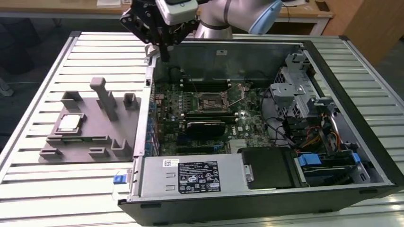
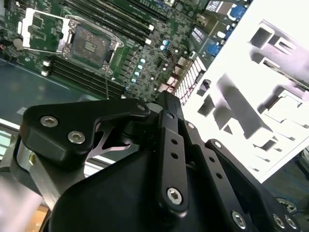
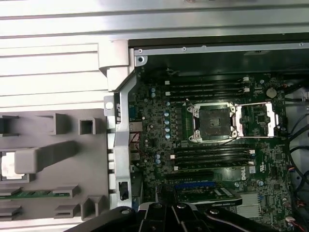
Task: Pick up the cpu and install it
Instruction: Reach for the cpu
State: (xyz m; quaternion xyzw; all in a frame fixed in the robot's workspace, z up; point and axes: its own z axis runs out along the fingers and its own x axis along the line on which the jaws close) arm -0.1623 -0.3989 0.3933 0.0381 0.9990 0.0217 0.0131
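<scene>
Gripper up over the case rim, not carrying anything

The gripper has its jaws pinched together with nothing between them. The cpu is sitting flat in the grey holder outside the computer case, well apart from the jaws. The socket, with its frame flipped open, lies below the jaws and nearer to them.

The exterior view stood high and well back, looking obliquely down on the slatted metal table and the whole open black computer case. The first wrist view faced straight down from moderate height. The second wrist view looked slantwise. All three shared the green motherboard, its square metal-framed socket and the grey moulded holder tray beside the case.
</scene>
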